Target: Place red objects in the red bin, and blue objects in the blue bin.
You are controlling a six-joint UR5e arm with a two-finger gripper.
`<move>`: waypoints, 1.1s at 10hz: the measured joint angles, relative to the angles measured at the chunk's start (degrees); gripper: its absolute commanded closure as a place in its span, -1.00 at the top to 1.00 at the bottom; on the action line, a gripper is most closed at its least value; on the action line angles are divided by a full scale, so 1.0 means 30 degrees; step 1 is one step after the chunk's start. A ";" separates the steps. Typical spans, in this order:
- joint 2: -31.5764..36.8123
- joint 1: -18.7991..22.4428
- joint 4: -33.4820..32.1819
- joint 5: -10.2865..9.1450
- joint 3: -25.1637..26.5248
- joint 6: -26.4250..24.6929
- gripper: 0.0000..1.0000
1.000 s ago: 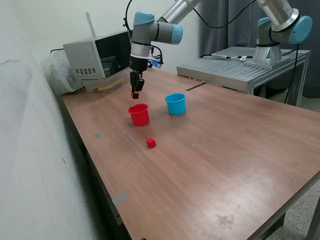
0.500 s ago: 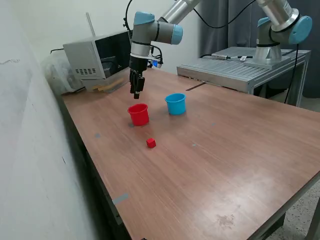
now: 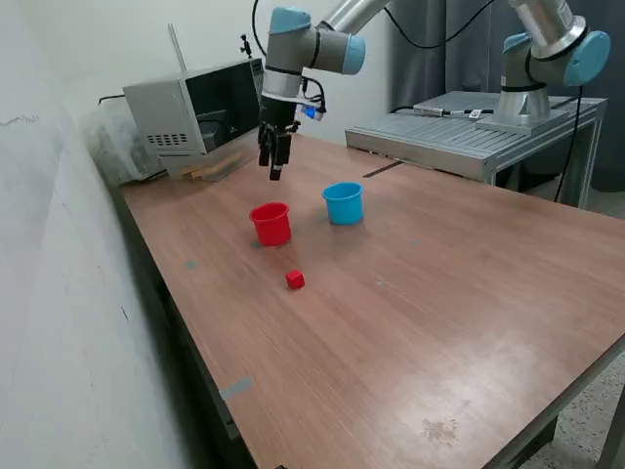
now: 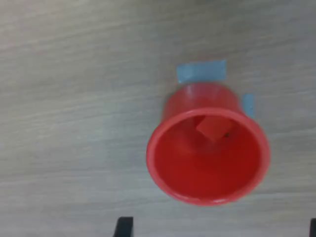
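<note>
Risen clear above the red cup (image 3: 271,223), the fingers (image 3: 276,172) hang empty, parted; one red cube (image 4: 211,128) lies inside.

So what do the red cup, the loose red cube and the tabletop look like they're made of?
Red cup: looks like moulded plastic, smooth with a slight sheen, thin rolled rim.
Loose red cube: solid and matte; plastic, foam or painted wood, too small to tell.
Tabletop: wood-grain surface, probably laminate, semi-gloss, since it shows soft light reflections.
</note>
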State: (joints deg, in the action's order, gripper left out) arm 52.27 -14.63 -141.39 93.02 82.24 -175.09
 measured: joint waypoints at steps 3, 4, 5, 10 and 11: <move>0.4348 0.0200 -0.0367 -0.0209 0.3195 0.0838 1.00; 0.5812 0.0286 -0.0375 -0.0238 0.4179 0.1358 1.00; 0.7089 0.0396 -0.0326 -0.0218 0.5144 0.1819 1.00; 1.2278 0.1096 0.0529 0.1447 0.9710 0.2658 1.00; 1.3250 0.1218 0.1230 0.1624 1.0130 0.2722 1.00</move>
State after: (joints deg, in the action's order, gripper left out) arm 92.02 -10.98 -137.70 97.90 112.63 -166.92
